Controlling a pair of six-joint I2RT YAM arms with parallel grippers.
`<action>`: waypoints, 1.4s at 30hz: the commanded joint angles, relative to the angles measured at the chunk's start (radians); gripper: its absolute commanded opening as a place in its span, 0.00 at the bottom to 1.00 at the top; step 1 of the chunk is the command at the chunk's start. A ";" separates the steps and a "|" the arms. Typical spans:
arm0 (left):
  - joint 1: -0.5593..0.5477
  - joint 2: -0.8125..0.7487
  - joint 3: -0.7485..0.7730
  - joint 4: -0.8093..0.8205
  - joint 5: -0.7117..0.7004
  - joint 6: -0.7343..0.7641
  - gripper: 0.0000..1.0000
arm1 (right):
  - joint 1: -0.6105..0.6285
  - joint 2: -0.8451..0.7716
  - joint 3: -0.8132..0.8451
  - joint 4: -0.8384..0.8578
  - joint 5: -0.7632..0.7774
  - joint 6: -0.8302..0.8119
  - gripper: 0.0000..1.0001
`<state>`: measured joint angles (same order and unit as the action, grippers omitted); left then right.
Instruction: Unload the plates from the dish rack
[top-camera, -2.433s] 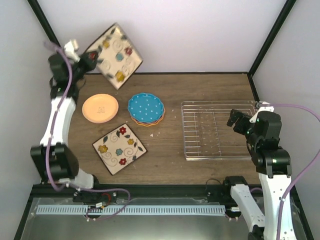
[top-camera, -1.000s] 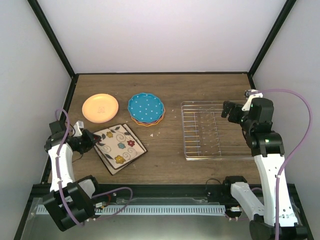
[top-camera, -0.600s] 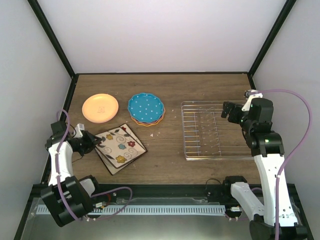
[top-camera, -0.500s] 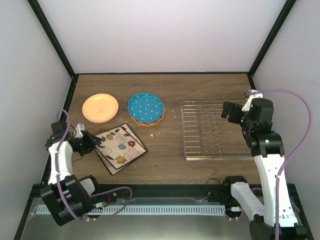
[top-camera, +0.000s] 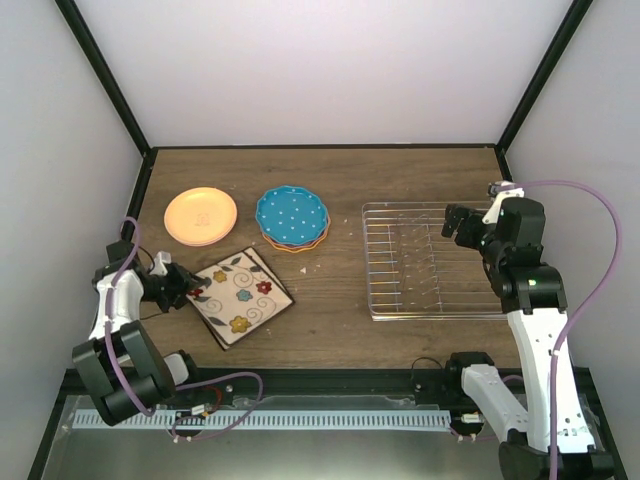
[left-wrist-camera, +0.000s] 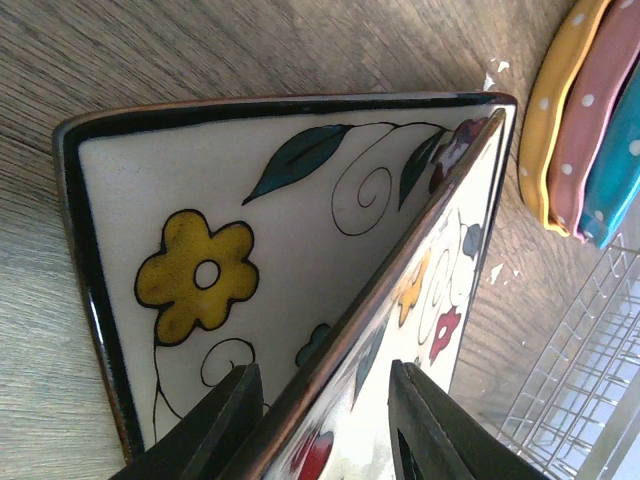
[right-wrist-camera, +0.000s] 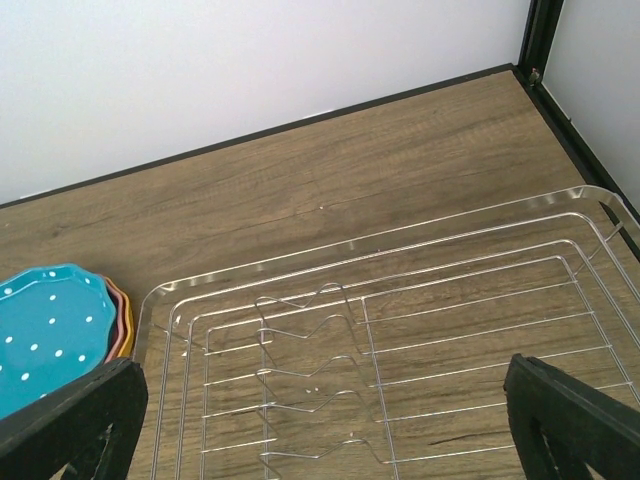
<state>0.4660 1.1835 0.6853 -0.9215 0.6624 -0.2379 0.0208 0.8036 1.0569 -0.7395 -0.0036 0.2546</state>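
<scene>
The silver wire dish rack (top-camera: 430, 262) stands at the right with no plates in it; it also shows in the right wrist view (right-wrist-camera: 380, 330). My right gripper (top-camera: 458, 222) hovers open and empty over its far right part (right-wrist-camera: 320, 420). Two square cream flower plates (top-camera: 240, 297) lie stacked at the front left. My left gripper (top-camera: 182, 285) is opening at the left corner of the upper square plate (left-wrist-camera: 440, 290), which tilts up off the lower square plate (left-wrist-camera: 200, 240). An orange round plate (top-camera: 201, 216) and a stack topped by the teal dotted plate (top-camera: 292, 215) lie behind.
The round stack's yellow, pink and teal rims (left-wrist-camera: 585, 120) show in the left wrist view beyond the square plates. White crumbs (top-camera: 303, 268) lie on the wood between the plates and the rack. Black frame posts and white walls enclose the table.
My left arm brought the second square plate down from high at the back left onto the first square plate and slid it nearly in line. The right gripper shifted slightly back over the rack, then stayed.
</scene>
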 joint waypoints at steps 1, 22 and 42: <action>0.000 0.012 0.043 0.011 0.005 0.010 0.38 | -0.005 -0.014 0.000 0.013 0.005 0.009 1.00; -0.057 0.144 0.100 0.091 -0.110 0.012 0.61 | -0.005 -0.025 -0.005 0.022 0.002 0.030 1.00; -0.095 0.246 0.194 0.029 -0.226 -0.007 0.87 | -0.005 -0.053 -0.029 0.010 0.024 0.047 1.00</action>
<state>0.3767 1.4128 0.8528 -0.8726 0.4450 -0.2340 0.0212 0.7509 1.0252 -0.7376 0.0040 0.2939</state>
